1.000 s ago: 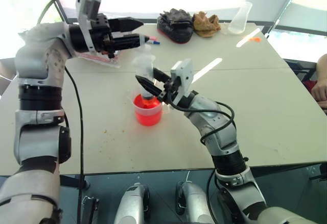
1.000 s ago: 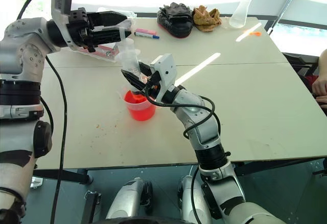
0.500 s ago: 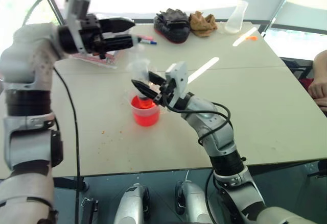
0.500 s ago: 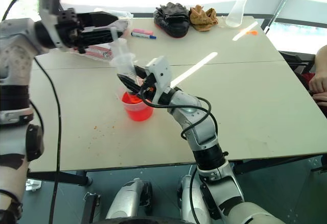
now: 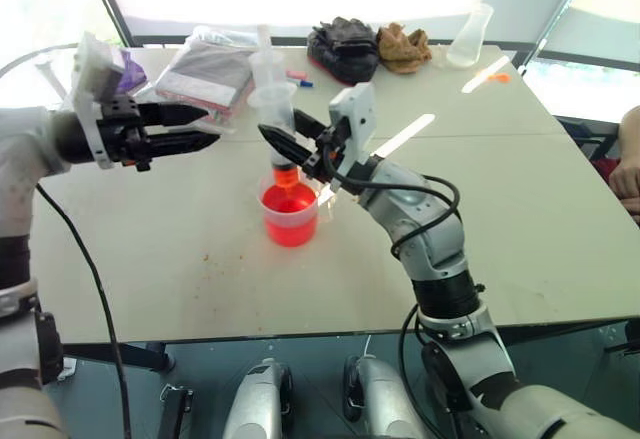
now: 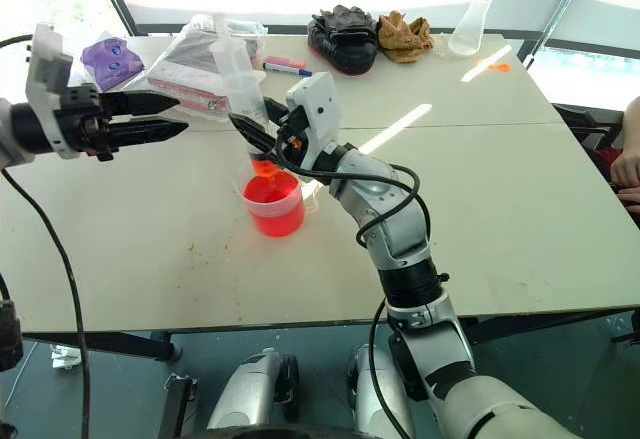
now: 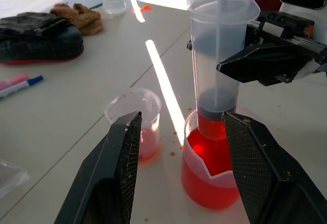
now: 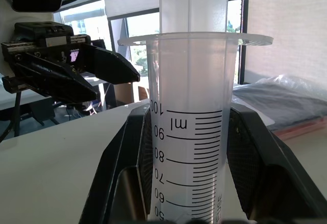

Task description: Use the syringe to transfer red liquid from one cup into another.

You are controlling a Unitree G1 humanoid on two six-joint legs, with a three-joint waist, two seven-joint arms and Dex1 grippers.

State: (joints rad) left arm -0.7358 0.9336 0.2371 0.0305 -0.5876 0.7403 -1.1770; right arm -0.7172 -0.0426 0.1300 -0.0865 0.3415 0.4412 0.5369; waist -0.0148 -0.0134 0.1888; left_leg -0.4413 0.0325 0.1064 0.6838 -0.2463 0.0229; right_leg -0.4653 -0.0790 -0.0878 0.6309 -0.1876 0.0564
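Syringe (image 5: 278, 129): upright, tip down in wide cup (image 5: 290, 214) | right gripper (image 5: 295, 146) clamps barrel | left gripper (image 5: 195, 127) parted, empty | small cup (image 7: 137, 119) beside wide cup

Left arm extended level over the table's left edge, wrist bent inward; left gripper (image 5: 205, 127) empty, its black fingers (image 7: 113, 183) standing apart and pointing toward the table's centre. Right arm reaches forward from the near edge, elbow bent, forearm rising leftward. Right gripper (image 5: 290, 139) has its fingers (image 8: 127, 147) clamped on the syringe (image 8: 190, 132) barrel, held upright.
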